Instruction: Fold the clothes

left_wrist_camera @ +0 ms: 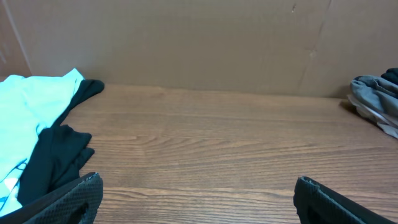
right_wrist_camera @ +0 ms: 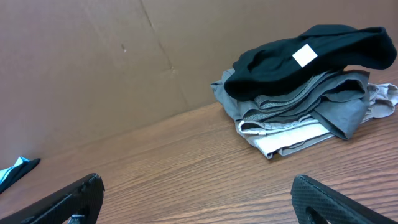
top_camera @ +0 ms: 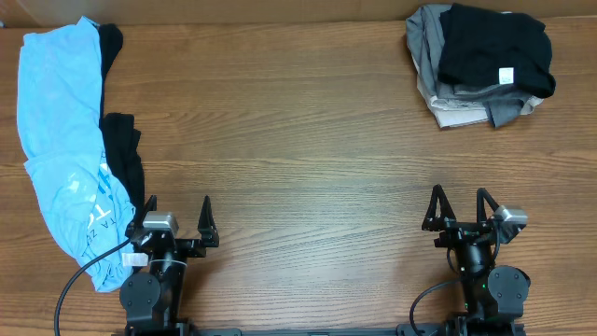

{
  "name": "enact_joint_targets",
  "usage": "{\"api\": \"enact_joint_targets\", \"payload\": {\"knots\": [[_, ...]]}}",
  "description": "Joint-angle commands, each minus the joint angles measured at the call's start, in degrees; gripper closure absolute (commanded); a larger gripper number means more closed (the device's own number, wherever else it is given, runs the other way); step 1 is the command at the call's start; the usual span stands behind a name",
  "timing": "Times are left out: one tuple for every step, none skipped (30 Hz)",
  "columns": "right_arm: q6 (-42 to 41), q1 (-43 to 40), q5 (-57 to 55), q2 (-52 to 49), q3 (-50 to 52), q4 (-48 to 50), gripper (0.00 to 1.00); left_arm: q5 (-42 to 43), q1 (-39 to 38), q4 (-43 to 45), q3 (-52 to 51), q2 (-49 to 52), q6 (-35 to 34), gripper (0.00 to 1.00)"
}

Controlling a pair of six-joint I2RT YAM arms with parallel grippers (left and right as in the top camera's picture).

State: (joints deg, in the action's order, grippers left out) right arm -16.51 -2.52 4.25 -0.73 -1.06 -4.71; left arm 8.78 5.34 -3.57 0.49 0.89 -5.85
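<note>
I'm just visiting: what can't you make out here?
Overhead: print on the light blue garment, creased, too small to read.
Right wrist: white tag too small to read; pile hides lower layers under its black top garment.
Left wrist: pile cut off by the right edge.

1. The table (top_camera: 308,140) is brown wood grain, smooth, with a faint sheen.
2. The light blue garment (top_camera: 61,121) is thin, soft cloth, matt all over.
3. The black garment (top_camera: 490,47) is matt cloth with a white tag (top_camera: 506,75); the grey garment (right_wrist_camera: 277,102) looks like ribbed knit.
4. The back wall (left_wrist_camera: 205,43) looks like plain matt cardboard, creased.
5. The left gripper (left_wrist_camera: 198,180) has fingers (left_wrist_camera: 74,198) that look like black, matt, finely textured plastic.
</note>
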Motion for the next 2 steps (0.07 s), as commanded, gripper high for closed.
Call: {"api": "enact_joint_targets", "payload": {"knots": [[-0.2,0.3,-0.3,0.5,0.6,0.3,0.00,-0.4,0.2,-0.1,-0.2,-0.6,-0.6,0.00],[-0.2,0.3,-0.3,0.5,0.6,0.3,0.00,-0.4,0.2,-0.1,-0.2,-0.6,-0.6,0.00]]}}
